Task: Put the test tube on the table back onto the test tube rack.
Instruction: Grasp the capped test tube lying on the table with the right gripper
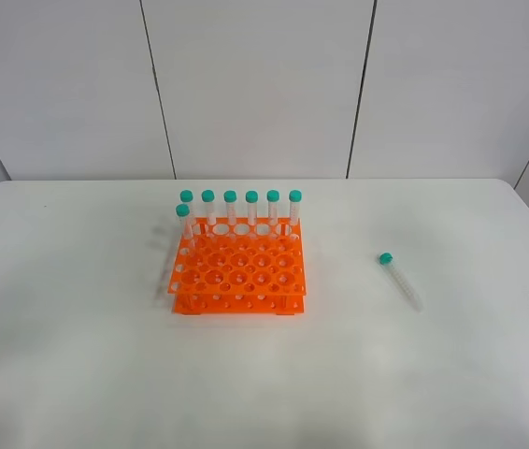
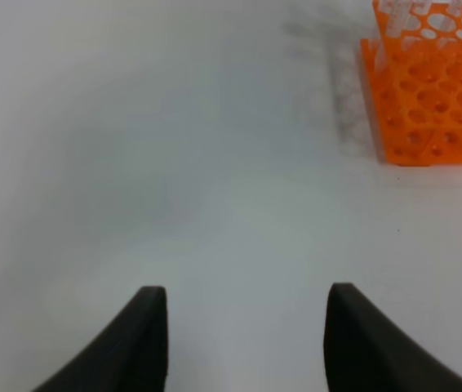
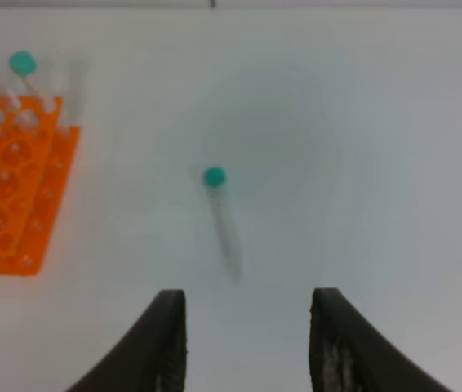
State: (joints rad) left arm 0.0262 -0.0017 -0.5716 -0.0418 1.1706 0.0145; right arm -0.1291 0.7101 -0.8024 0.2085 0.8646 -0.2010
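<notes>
The right pincer (image 3: 247,300) is spread wide and holds nothing. The left pincer (image 2: 247,292) is spread wide and holds nothing too. Both hang over the smooth white counter (image 1: 78,355).

Just ahead of the right pincer, the test tube (image 3: 224,222) lies flat on the counter. Its thin tip points toward the pincer and its green cap (image 3: 214,176) points away.

I think the right pincer should pick it up, since it is the close one. The tube is round and slick, so it may roll. The pincer should come down with one finger on each long side. A pinch near the cap would be best, as the tube is fatter there. Then it should stand the tube up, tip down, over a free hole.

Farther off, well apart from the tube, sits the rack (image 1: 238,267). It is bright orange plastic, square, with two layers full of round holes. Most holes look free. At its far edge stand the other tubes (image 1: 241,208), clear and slim with the same green caps.
</notes>
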